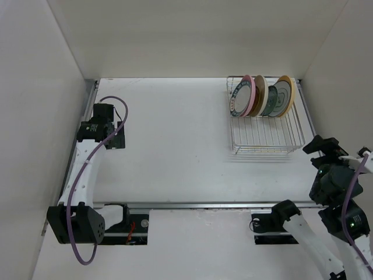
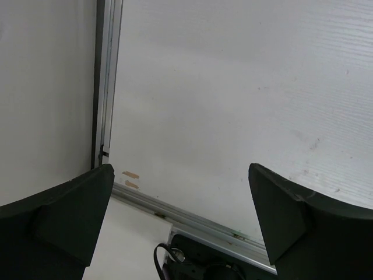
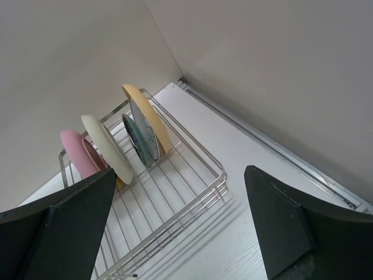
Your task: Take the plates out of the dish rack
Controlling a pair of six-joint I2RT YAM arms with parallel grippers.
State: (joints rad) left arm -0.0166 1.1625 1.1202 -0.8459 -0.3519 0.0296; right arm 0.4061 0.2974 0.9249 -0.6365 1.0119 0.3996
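Note:
The silver wire dish rack stands at the back right of the table. Several plates stand upright at its far end: a white blue-rimmed one, pink, cream, teal and yellow-orange. My right gripper is open and empty, just right of the rack's near corner, apart from it. The right wrist view shows the rack between its open fingers, with the yellow-orange, teal, cream and pink plates beyond. My left gripper is open and empty at the far left.
White walls close in the table on the left, back and right. A metal rail runs along the near edge, and also shows in the left wrist view below the open left fingers. The rack sits close to the right wall.

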